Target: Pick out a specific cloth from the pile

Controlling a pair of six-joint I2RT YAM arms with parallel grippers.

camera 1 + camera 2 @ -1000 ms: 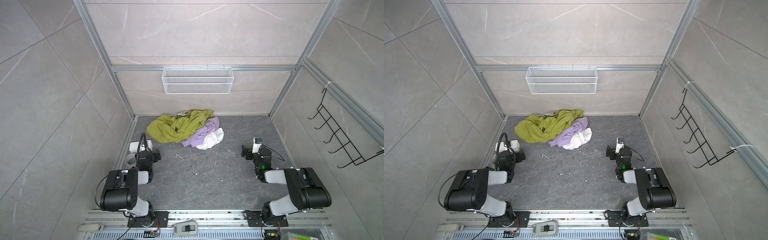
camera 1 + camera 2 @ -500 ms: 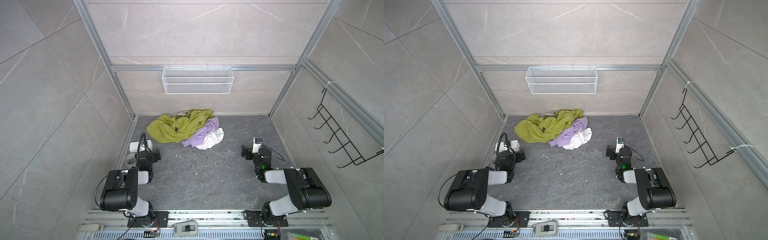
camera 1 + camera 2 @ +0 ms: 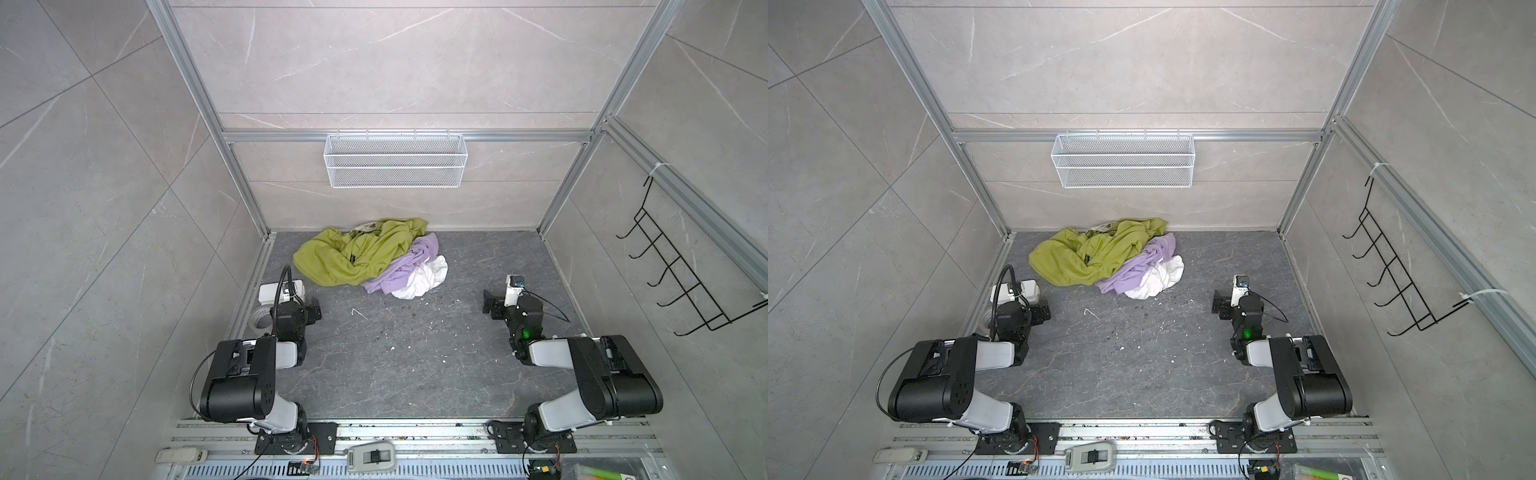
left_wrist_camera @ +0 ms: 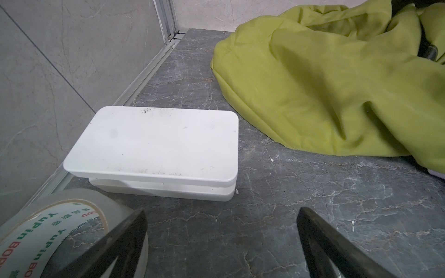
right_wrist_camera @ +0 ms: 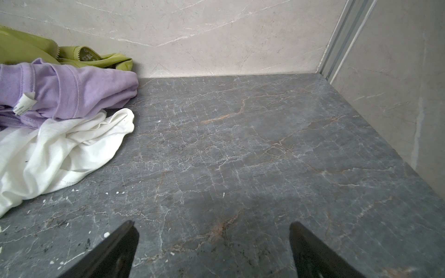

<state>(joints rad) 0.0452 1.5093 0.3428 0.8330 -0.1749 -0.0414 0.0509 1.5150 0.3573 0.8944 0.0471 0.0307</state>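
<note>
- Grey stone forms the one table (image 3: 415, 374), which carries everything listed below.
- One pile (image 3: 370, 262) sits at the back of the table against the rear wall (image 3: 374, 208), left of centre in both top views. It contains three garments.
- One olive-green garment (image 3: 336, 262), the largest, makes up the left and rear part of the pile.
- One cloth (image 3: 411, 264), lilac, is the target.
  - It lies on the right flank of the pile, touching the olive-green garment on one side and the white garment on the other.
  - Its long axis runs diagonally, from the rear wall toward the front left.
- One white garment (image 3: 426, 278) sits at the front right corner of the pile, touching the cloth.
- One left gripper (image 4: 221, 211) has its jaws spread wide and holds nothing. The olive-green garment lies between it and the cloth.
- One right gripper (image 5: 213, 225) also has its jaws spread wide and holds nothing.
  - The cloth lies ahead of it and toward the left arm's side, with only bare table between.
  - The right wrist view shows the lilac folds exposed.
  - Judgement: the right arm has the nearer and less obstructed approach.
- One white box (image 4: 154, 149) and one tape roll (image 4: 60, 231) sit just beside the left gripper, apart from the pile.
- One small white label (image 5: 24, 104) shows on the cloth, on the side facing the right gripper.
</note>
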